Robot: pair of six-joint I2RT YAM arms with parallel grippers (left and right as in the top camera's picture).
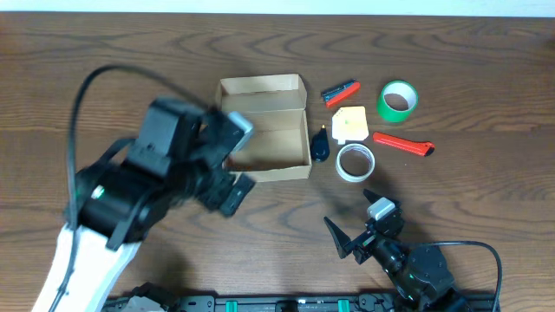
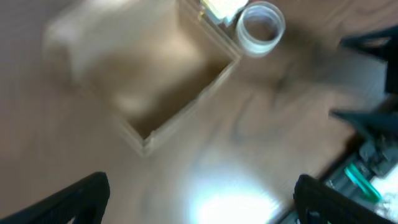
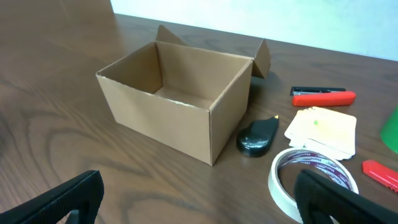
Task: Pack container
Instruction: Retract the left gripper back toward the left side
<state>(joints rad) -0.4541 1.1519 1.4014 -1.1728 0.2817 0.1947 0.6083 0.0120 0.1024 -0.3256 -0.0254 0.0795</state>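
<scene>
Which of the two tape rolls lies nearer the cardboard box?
The white ring-shaped tape roll, by a corner of the tan cardboard box; the green tape roll sits farther away.

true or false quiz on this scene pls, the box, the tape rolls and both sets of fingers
1. The cardboard box stands open, with nothing visible inside. True.
2. The green tape roll lies inside the box. False: it lies on the table, to the right of the box in the overhead view.
3. The left gripper and the right gripper both have their fingers spread and hold nothing. True.
4. The white tape roll is stacked on the green one. False: they lie apart on the table.
5. A small black object lies close beside the box. True.
</scene>
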